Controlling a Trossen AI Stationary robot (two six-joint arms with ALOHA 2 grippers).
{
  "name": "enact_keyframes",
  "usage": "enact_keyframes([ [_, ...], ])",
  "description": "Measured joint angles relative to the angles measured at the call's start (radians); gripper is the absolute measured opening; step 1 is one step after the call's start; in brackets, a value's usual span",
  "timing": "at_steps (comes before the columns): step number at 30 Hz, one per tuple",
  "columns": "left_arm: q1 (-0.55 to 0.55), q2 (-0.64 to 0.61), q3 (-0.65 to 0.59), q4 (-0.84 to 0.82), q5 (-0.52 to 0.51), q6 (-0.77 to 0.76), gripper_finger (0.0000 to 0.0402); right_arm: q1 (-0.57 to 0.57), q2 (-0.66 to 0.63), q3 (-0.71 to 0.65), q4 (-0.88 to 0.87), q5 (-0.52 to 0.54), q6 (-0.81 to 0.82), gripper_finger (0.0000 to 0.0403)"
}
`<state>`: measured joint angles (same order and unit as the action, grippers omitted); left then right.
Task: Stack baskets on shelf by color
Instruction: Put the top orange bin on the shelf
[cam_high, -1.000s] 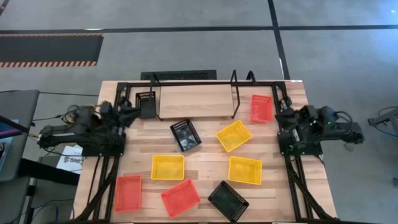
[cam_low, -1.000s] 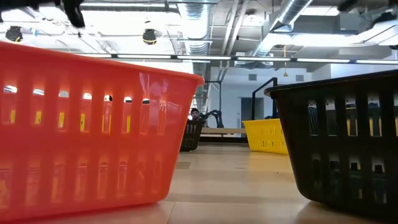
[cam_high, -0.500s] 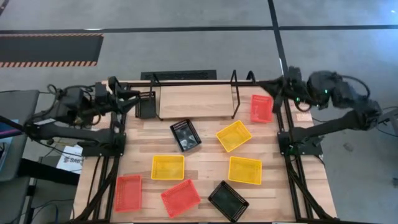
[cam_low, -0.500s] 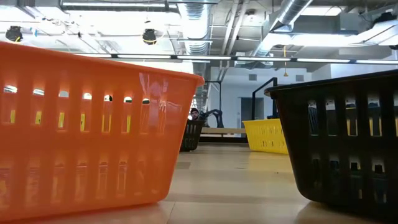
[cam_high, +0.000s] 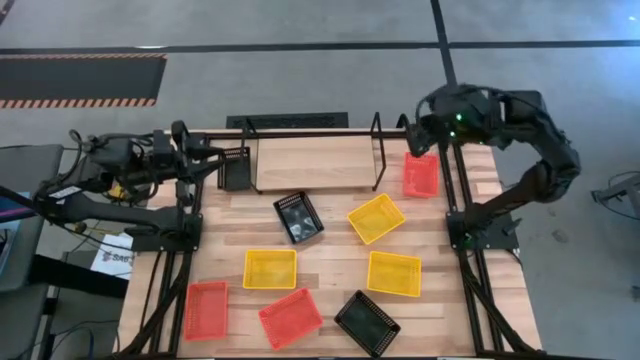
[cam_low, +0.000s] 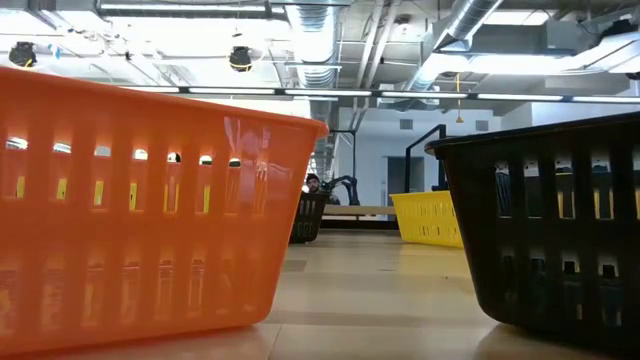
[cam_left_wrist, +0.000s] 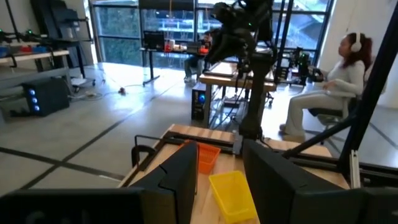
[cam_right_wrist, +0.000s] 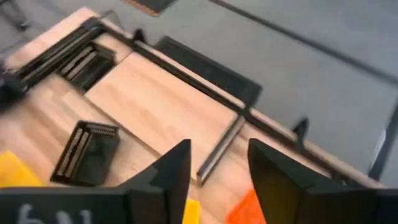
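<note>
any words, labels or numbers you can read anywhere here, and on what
None can be read.
White sheet on the floor beside the table's left edge: dark print, too small to read.
Baskets, for example the red one, and the shelf: no labels visible.

The shelf (cam_high: 315, 162) board lies bare between its upright end loops (cam_high: 378, 150).
</note>
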<state>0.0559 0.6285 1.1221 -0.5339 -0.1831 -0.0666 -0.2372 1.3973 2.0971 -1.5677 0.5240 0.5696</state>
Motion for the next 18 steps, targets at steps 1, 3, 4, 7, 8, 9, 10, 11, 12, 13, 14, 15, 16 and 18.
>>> enact_keyframes([
  [1, 0.0, 0.0, 0.0, -0.01, 0.0, -0.004, 0.0119, -0.036, -0.002, -0.016, -0.001, -0.011, 0.017, 0.0197],
  [3, 0.0, 0.0, 0.0, -0.023, 0.001, -0.011, 0.0119, -0.11, -0.014, -0.06, -0.001, -0.067, 0.01, 0.0202],
  [4, 0.0, 0.0, 0.0, -0.03, 0.001, -0.019, 0.0119, -0.156, -0.014, -0.071, -0.003, -0.073, 0.009, 0.0203],
  [7, 0.0, 0.0, 0.0, -0.051, -0.006, -0.033, 0.0119, -0.257, -0.041, -0.137, -0.006, -0.136, 0.006, 0.0197],
  [8, 0.0, 0.0, 0.0, -0.061, -0.01, -0.033, 0.0119, -0.294, -0.046, -0.161, -0.007, -0.155, -0.007, 0.0194],
  [9, 0.0, 0.002, 0.0, -0.066, -0.013, -0.034, 0.0119, -0.328, -0.052, -0.186, -0.003, -0.159, -0.022, 0.0192],
  [10, 0.0, 0.006, 0.0, -0.063, -0.014, -0.035, 0.0119, -0.358, -0.064, -0.221, -0.001, -0.17, -0.029, 0.019],
  [11, 0.0, 0.007, 0.0, -0.061, -0.017, -0.035, 0.0119, -0.385, -0.075, -0.257, -0.002, -0.188, -0.041, 0.0189],
  [12, 0.0, 0.009, 0.0, -0.061, -0.024, -0.035, 0.0119, -0.41, -0.086, -0.293, -0.003, -0.202, -0.046, 0.0188],
  [13, 0.0, 0.013, 0.0, -0.061, -0.033, -0.035, 0.0119, -0.435, -0.096, -0.333, -0.004, -0.204, -0.052, 0.0189],
  [14, 0.0, 0.019, 0.0, -0.06, -0.05, -0.035, 0.0119, -0.46, -0.111, -0.378, -0.002, -0.205, -0.056, 0.019],
  [15, -0.001, 0.022, 0.0, -0.062, -0.071, -0.035, 0.0119, -0.484, -0.125, -0.425, -0.004, -0.212, -0.067, 0.0191],
  [16, 0.0, 0.028, 0.0, -0.064, -0.097, -0.039, 0.0119, -0.506, -0.14, -0.472, -0.003, -0.212, -0.078, 0.0192],
  [18, 0.0, 0.045, 0.0, -0.075, -0.162, -0.05, 0.0119, -0.54, -0.17, -0.569, -0.004, -0.219, -0.098, 0.0195],
])
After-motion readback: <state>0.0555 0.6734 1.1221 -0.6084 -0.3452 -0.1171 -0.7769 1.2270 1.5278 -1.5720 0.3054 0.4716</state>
